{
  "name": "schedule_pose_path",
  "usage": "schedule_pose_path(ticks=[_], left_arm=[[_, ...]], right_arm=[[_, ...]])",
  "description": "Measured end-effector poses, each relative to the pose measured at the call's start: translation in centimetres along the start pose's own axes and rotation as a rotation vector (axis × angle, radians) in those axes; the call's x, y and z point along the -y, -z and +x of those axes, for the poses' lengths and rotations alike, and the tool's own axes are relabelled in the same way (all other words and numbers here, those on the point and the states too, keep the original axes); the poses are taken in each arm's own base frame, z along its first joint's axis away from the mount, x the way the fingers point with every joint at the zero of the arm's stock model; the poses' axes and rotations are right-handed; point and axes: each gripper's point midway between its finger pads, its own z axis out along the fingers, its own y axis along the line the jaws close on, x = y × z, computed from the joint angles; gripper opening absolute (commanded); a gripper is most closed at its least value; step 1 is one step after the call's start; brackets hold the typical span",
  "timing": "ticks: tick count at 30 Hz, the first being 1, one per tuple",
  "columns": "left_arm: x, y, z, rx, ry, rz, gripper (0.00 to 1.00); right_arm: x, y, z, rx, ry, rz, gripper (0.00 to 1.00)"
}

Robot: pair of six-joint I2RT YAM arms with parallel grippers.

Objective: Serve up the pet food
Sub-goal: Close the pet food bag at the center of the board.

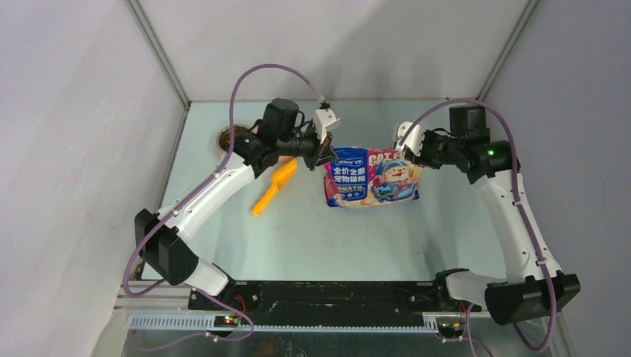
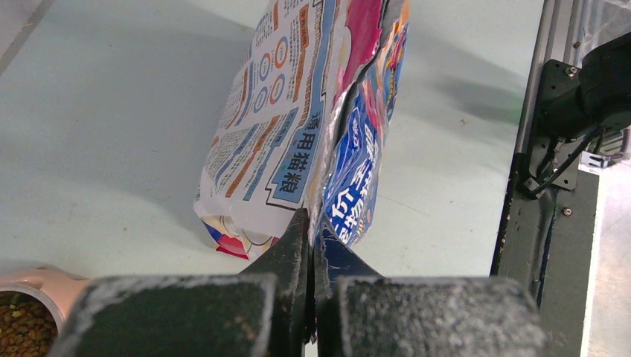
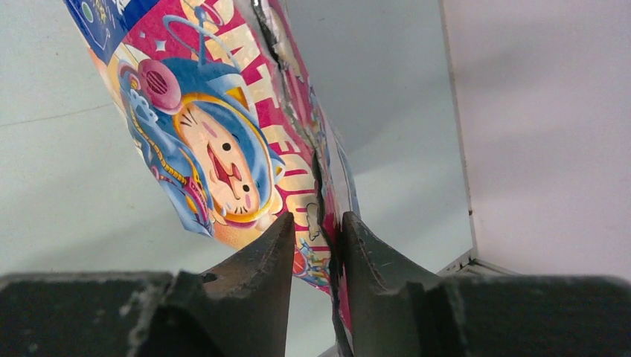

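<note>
far left, the pink feeder (image 1: 222,138) is half hidden under the arm from above – the left wrist view shows kibble (image 2: 18,320) in its bowl. the orange scoop (image 1: 274,186) lies nearby. the left gripper (image 2: 311,223) is clamped on the cat food bag (image 1: 372,178) mid-table – the right gripper (image 3: 316,230) has its fingers apart around the bag's other edge.

Both arms reach from the bottom corners of the frame toward the upper middle, elbows bent outward. The left hand (image 1: 327,155) points right, its fingers (image 2: 292,249) pressed together on the top edge of the cat food bag (image 1: 372,178). The right hand (image 1: 400,149) points left, its fingers (image 3: 260,260) parted and straddling the bag's edge.
</note>
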Motion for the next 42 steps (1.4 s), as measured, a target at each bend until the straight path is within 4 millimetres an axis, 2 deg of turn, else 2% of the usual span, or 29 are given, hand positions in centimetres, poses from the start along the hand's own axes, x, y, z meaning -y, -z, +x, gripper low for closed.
schedule_pose_path(ticks=[8,13,17,20,22,30,32,34,38,42], left_arm=[[0.1,0.0,0.1,-0.002,0.002,0.007,0.0],[0.1,0.0,0.1,-0.002,0.002,0.007,0.0],[0.1,0.0,0.1,-0.002,0.003,0.007,0.0],[0.1,0.0,0.1,-0.002,0.003,0.007,0.0],[0.1,0.0,0.1,-0.002,0.003,0.007,0.0],[0.1,0.0,0.1,-0.002,0.004,0.008,0.0],[0.2,0.0,0.1,-0.002,0.004,0.009,0.0],[0.2,0.1,0.1,-0.004,0.005,0.01,0.0],[0.2,0.1,0.1,-0.004,-0.005,0.01,0.0],[0.1,0.1,0.1,-0.004,-0.012,0.01,0.0]], right_arm=[[-0.4,-0.1,0.2,0.005,0.038,0.016,0.32],[0.2,-0.3,0.3,0.006,0.045,0.058,0.28],[0.6,-0.6,0.3,0.008,0.047,0.08,0.23],[0.7,-0.7,0.2,0.013,0.05,0.095,0.13],[0.7,-0.7,0.1,0.013,0.051,0.1,0.01],[0.5,-0.6,0.1,0.01,0.057,0.106,0.0],[0.4,-0.6,0.1,0.011,0.057,0.106,0.14],[0.3,-0.5,0.0,0.012,0.059,0.105,0.34],[-0.2,-0.6,-0.9,0.041,0.079,0.095,0.44],[-1.2,-1.2,-1.5,0.076,0.121,0.097,0.44]])
